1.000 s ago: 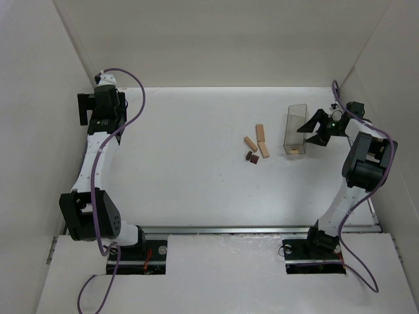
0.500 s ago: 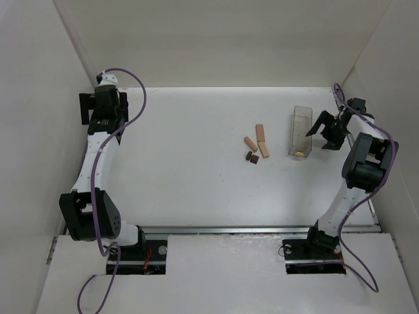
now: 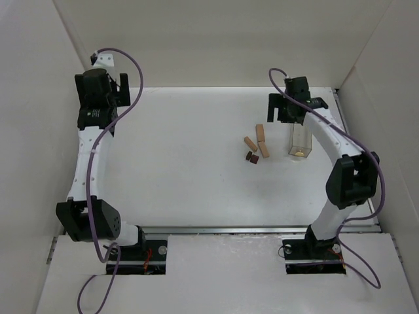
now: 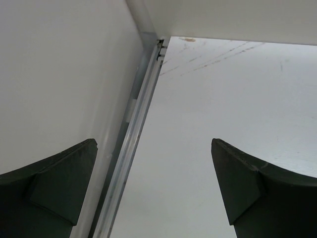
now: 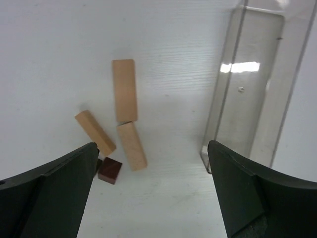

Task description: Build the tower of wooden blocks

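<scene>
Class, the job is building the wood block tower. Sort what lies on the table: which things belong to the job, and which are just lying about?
Belongs to the job:
- three light tan bars, lying flat
- dark reddish-brown cube, beside the bars

Just lying about:
- clear plastic box, to the right of the blocks

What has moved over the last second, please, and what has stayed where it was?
The right gripper swung left, from right of the clear box to above its far end, open and empty. The left gripper shifted slightly toward the far wall, also open. The tan bars and dark pieces stayed roughly put; the box shifted slightly to the right.
</scene>
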You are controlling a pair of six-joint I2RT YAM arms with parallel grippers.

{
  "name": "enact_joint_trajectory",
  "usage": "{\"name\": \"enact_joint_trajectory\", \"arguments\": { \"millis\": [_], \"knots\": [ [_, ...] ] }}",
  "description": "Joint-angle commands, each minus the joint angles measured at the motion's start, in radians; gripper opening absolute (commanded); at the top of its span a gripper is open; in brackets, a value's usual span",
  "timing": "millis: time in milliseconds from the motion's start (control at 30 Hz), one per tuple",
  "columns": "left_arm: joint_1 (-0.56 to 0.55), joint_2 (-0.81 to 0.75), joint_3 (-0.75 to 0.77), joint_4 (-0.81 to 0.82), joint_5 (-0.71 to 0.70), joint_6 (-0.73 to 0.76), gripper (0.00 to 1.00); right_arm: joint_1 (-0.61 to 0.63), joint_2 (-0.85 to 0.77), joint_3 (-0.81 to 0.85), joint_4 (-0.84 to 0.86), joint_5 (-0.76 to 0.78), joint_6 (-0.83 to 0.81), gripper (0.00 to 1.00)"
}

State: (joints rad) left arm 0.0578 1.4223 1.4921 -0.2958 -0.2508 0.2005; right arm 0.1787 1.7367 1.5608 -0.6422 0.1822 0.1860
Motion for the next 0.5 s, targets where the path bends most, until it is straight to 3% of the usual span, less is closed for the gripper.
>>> {"name": "enact_joint_trajectory", "arguments": {
  "millis": [0, 167, 467],
  "knots": [
    [-0.004, -0.048, 0.05, -0.031, 0.089, -0.009, 1.0, -0.009, 0.064, 0.068, 0.035, -0.097, -0.039, 0.96],
    [-0.004, -0.082, 0.001, -0.04, 0.163, 0.033, 1.0, 0.059, 0.279, 0.261, -0.054, -0.082, -0.049, 0.89],
    [-0.004, -0.102, -0.061, -0.031, 0.119, 0.033, 1.0, 0.081, 0.503, 0.355, -0.076, -0.07, -0.04, 0.78]
  ]
}}
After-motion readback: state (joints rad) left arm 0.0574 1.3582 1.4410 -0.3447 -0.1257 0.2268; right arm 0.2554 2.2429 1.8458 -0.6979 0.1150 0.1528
